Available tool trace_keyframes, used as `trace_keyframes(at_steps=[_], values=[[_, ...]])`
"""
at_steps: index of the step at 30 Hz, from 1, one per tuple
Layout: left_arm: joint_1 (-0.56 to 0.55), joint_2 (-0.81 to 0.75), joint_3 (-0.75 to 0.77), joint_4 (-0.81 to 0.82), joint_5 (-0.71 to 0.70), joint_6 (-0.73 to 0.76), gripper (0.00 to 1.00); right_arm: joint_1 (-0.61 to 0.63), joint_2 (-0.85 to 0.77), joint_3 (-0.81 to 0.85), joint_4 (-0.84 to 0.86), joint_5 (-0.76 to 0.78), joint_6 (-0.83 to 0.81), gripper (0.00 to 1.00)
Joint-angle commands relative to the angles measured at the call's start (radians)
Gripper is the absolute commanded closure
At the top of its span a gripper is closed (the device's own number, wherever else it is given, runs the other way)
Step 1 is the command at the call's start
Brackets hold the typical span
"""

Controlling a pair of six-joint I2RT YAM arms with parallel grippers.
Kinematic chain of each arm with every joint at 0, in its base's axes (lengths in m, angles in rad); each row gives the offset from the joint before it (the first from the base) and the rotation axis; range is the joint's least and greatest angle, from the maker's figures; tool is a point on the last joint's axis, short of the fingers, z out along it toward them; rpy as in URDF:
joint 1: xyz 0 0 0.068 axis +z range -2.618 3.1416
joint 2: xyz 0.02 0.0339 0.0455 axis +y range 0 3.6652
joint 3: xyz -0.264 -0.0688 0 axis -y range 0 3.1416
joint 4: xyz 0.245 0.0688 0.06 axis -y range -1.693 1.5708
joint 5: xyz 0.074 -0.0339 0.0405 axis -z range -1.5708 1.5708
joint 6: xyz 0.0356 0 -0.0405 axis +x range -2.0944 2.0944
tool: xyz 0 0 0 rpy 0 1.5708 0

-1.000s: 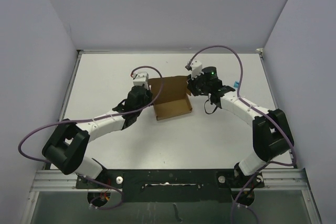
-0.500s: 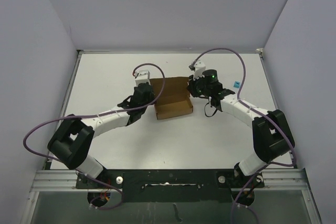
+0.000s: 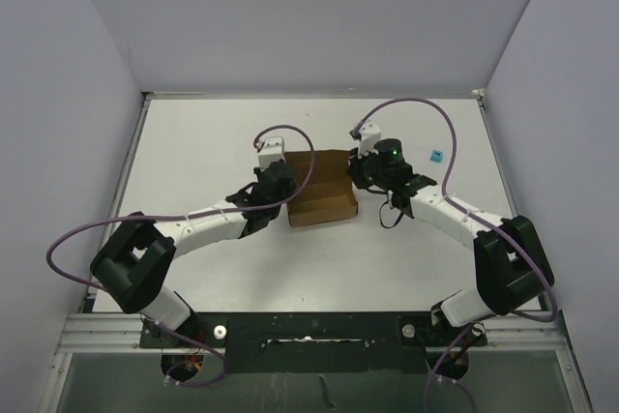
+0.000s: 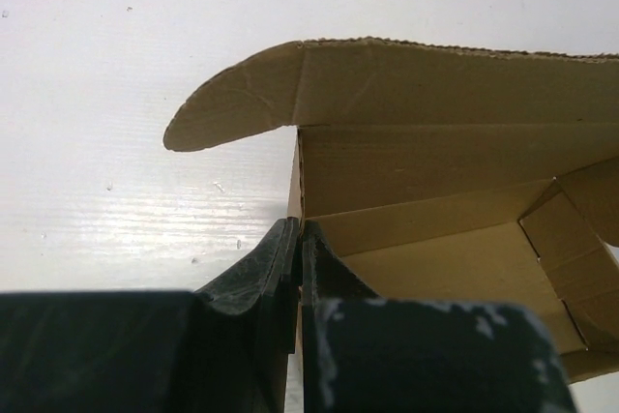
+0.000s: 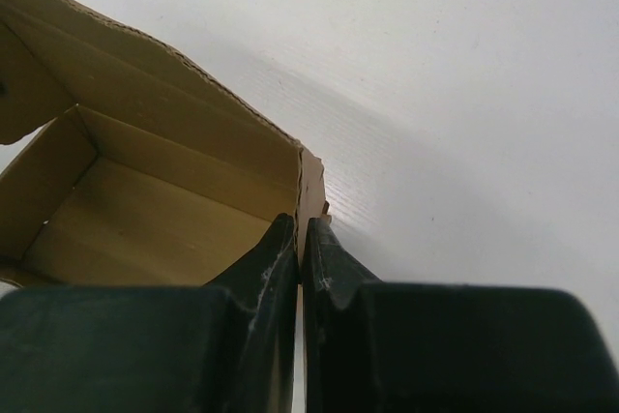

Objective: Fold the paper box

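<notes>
Small blue cube (image 3: pixel 436 155) on white table (image 3: pixel 193 142), toward far right side.

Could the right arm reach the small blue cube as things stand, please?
Probably not yet: its jaws are shut on the paper box, though the blue cube lies unobstructed nearby.

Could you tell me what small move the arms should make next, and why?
Probably keep the right gripper shut on the box and move it a little toward the back, while the left gripper holds: both pinch opposite walls of the paper box, whose lid stands open.
</notes>
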Motion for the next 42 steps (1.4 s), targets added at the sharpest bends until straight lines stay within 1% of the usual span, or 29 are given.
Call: trace_keyframes(at_steps=[1, 6, 10, 18, 22, 26, 30, 37, 42], values=[[-0.036, 0.0, 0.057, 0.008, 0.005, -0.02, 1.0, 0.032, -0.057, -0.023, 0.072, -0.024, 0.012, 0.99], [-0.056, 0.002, 0.059, -0.006, -0.015, -0.031, 1.0, 0.035, -0.07, -0.039, 0.079, -0.036, 0.019, 0.98], [-0.063, 0.007, 0.061, -0.015, -0.026, -0.035, 1.0, 0.041, -0.067, -0.02, 0.068, -0.04, 0.026, 0.95], [-0.076, 0.003, 0.033, 0.015, -0.039, -0.026, 1.0, 0.051, -0.063, 0.019, 0.042, -0.045, 0.037, 0.94], [-0.092, -0.008, 0.023, 0.033, -0.069, -0.014, 1.0, 0.063, -0.056, 0.037, 0.03, -0.052, 0.054, 0.95], [-0.096, -0.021, 0.019, 0.068, -0.091, 0.034, 1.0, 0.079, -0.041, 0.071, 0.025, -0.046, 0.052, 0.95], [-0.08, -0.02, 0.01, 0.175, -0.103, 0.15, 1.0, 0.094, 0.009, 0.132, 0.037, -0.02, 0.012, 0.96], [0.028, 0.016, 0.012, 0.32, -0.02, 0.268, 1.0, 0.101, 0.13, 0.205, 0.136, 0.022, -0.044, 0.96], [0.046, 0.06, 0.019, 0.396, 0.007, 0.323, 1.0, 0.101, 0.168, 0.174, 0.225, 0.04, -0.062, 0.96]])
